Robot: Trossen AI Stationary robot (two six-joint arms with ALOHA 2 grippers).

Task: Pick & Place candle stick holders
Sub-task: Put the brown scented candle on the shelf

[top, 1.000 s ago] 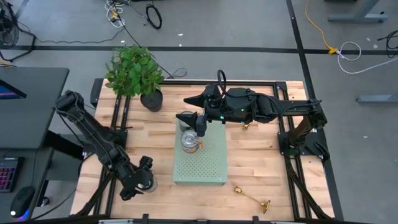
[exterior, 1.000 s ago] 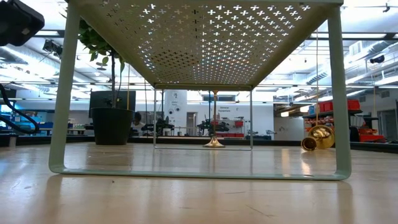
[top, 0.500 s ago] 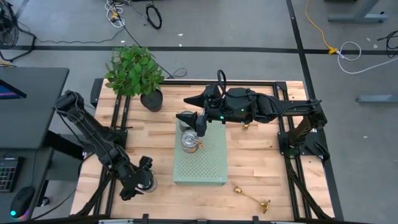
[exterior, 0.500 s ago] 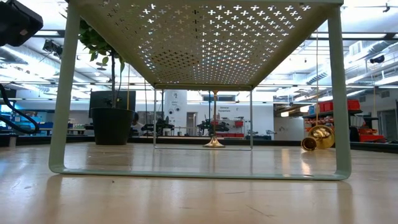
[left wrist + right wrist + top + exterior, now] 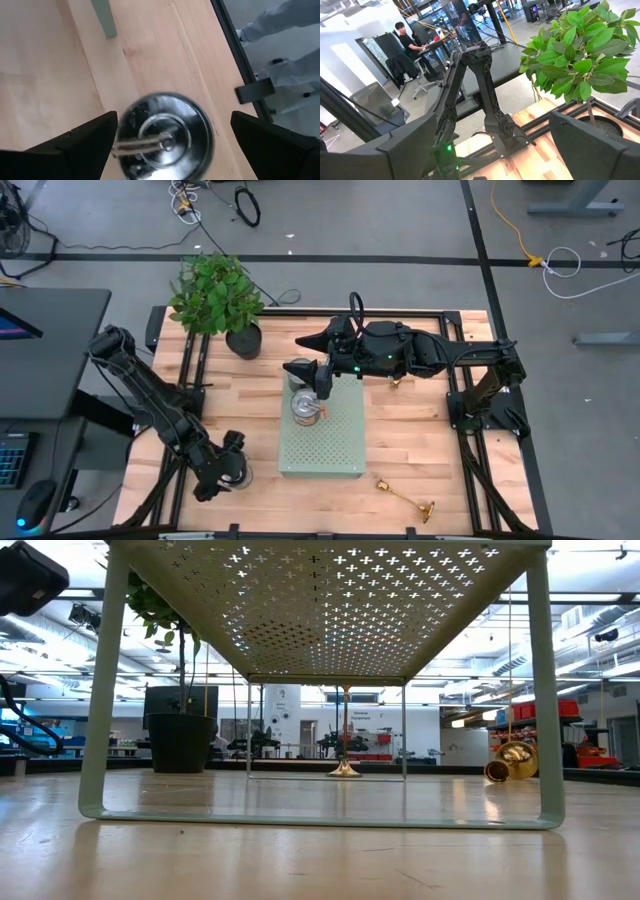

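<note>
One slim brass-gold candlestick [image 5: 405, 500] is lying on its side on the pale wooden table [image 5: 420, 430], near the front right corner. A second small brass-gold candlestick [image 5: 395, 382] is sitting just beside the right arm, half hidden in the high view. It's reading upright in the low view [image 5: 345, 768].

The left gripper [image 5: 175, 120] is hanging at the front left with its fingers [image 5: 85, 137] spread wide. It's gripping nothing, and sitting right over a shiny round metal piece [image 5: 165, 142] that's looking more chrome than brass. I can't tell whether that's the third holder.

The right gripper [image 5: 322, 385] is parting wide and empty over the pale green perforated metal stand [image 5: 340, 450], just beside a shiny can-like metal object [image 5: 305, 406].

I'm judging the left pick as the live step. For that:
- centring on the stem, not the flared base
- descending straight
- closing slowly, since polished metal is going to be slipping
- keeping clear of the stand leg
</note>
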